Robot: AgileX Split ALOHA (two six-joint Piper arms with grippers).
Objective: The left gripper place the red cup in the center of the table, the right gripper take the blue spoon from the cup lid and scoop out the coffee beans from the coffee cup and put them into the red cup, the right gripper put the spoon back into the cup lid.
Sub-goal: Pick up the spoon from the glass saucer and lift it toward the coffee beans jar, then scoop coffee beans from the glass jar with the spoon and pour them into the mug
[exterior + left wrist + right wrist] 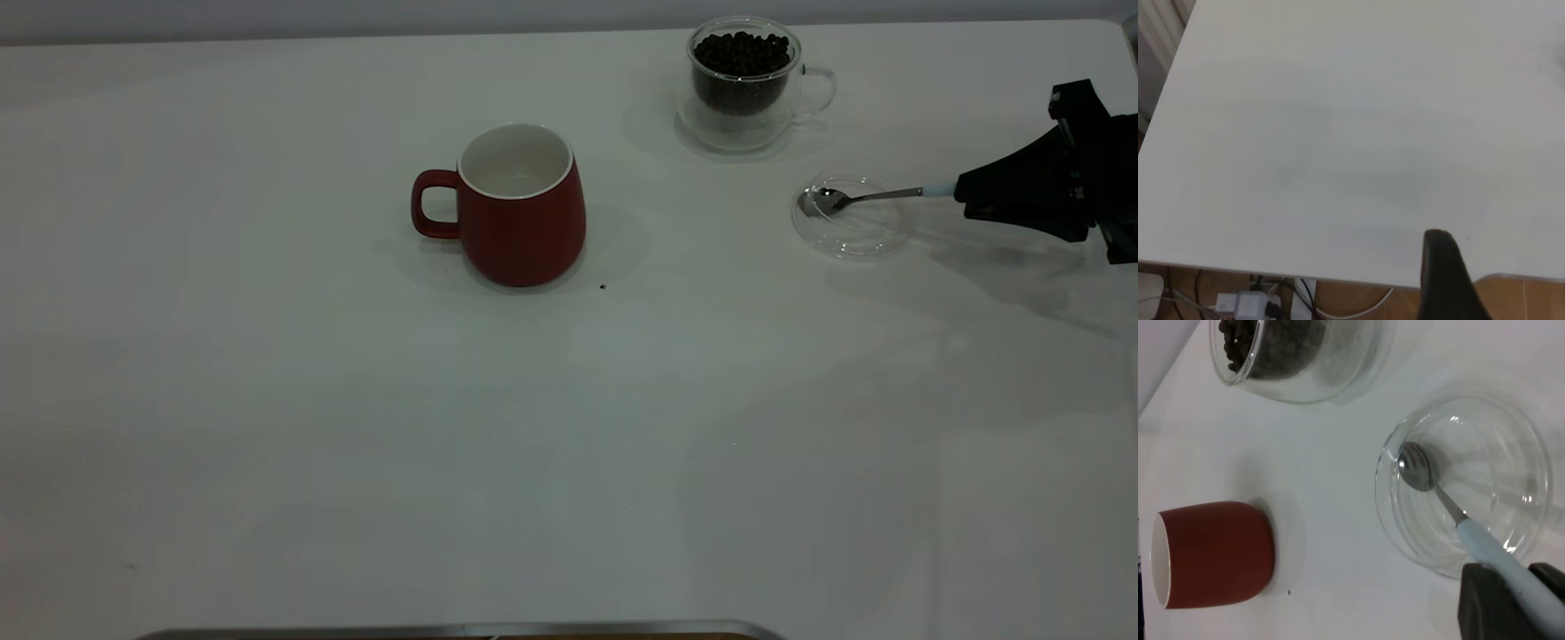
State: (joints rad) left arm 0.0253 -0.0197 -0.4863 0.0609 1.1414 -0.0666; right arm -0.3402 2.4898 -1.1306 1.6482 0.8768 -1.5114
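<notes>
**Spoon in the right gripper's hold over the glass lid**

Blue spoon (867, 196): pale handle clamped between the black fingers of the right gripper (962, 194), which reaches in from the table's right edge. Right wrist view shows the two finger tips (1481, 600) closed on either side of the handle, near its far end. Metal bowl of the spoon sits inside the cup lid (853, 233), close to the lid's rim on the side toward the red cup; whether the bowl touches the glass or hangs just above it cannot be told.

Cup lid: clear shallow disc, flat on the table (356, 444), right of centre, just in front of the coffee cup (751, 84) and apart from it.

Coffee cup: upright at the back of the table, glass handle pointing right, filled to near the rim with coffee beans (741, 52).

Red cup (518, 209): upright near the middle of the table, handle to the left, white inside showing no beans. Well apart from lid and coffee cup. One small dark speck (603, 286) on the table just beside its base.

Left gripper (1448, 280): only one dark finger shows in the left wrist view, over a bare table edge; how far open it is cannot be told. Not seen in the exterior view.
</notes>
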